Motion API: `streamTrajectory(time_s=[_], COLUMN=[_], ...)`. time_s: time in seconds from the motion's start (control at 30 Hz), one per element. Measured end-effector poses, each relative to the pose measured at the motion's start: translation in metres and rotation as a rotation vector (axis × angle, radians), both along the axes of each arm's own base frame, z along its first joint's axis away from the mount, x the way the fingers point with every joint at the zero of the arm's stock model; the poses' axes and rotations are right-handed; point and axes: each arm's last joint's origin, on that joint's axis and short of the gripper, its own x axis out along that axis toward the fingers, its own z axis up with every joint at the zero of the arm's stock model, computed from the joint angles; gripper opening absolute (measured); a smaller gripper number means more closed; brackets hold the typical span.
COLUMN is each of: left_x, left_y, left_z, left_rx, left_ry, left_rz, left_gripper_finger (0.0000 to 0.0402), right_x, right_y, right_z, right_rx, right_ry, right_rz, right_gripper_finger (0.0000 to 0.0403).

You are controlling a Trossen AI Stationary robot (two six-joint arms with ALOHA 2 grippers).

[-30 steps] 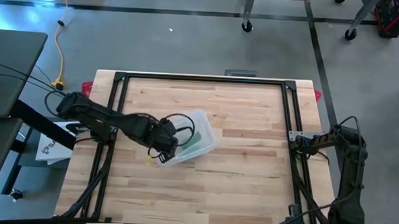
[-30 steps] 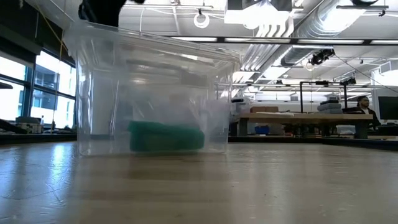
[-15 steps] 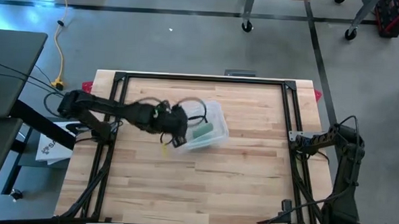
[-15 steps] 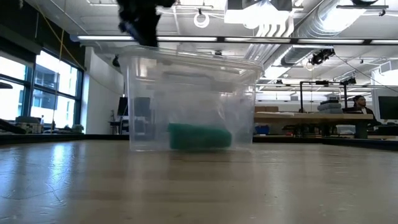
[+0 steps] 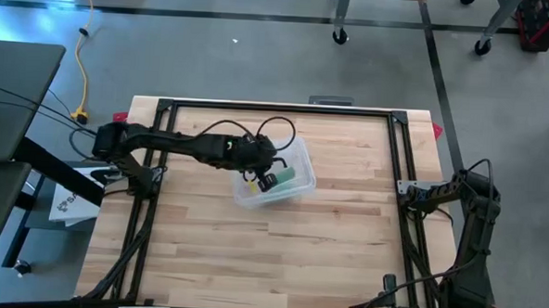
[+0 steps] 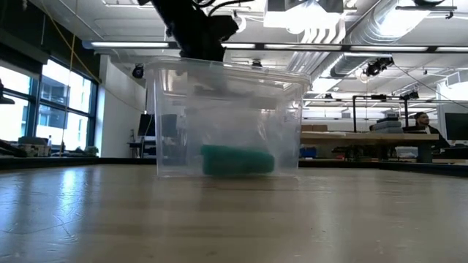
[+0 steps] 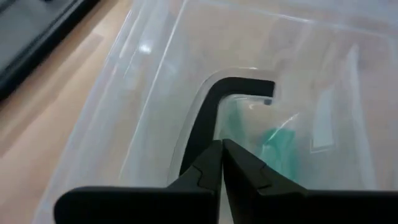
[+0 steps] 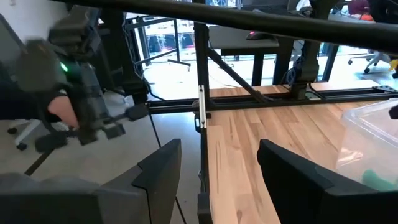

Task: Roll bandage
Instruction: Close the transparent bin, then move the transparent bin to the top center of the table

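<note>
Workshop table (image 5: pixel 344 259): left gripper (image 5: pixel 266 179), jaws clenched empty, hangs inside the clear bin (image 5: pixel 297 160); it should part them before reaching the green bandage (image 5: pixel 284 177).

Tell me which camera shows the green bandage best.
The low view: the green bandage lies side-on in the clear bin. From above the left gripper crowds it; the wrist views catch only slivers.

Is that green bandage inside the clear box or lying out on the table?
Inside. The green bandage rests on the floor of the clear box, seen through its walls in the low view, and within its rim from above.
</note>
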Motion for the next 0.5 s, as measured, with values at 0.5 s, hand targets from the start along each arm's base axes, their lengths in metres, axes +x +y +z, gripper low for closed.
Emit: streamTrajectory(time_s=[0.5], left_x=[-0.011], left_y=[-0.048], left_z=[0.087], left_rx=[0.056], left_ry=[-0.181], left_rz=[-0.185], left_gripper_finger=[0.0001], right_x=[0.019], right_y=[-0.016], right_z=[-0.016], right_rx=[-0.020], right_ry=[0.166], right_rz=[0.021], right_gripper_finger=[0.0206])
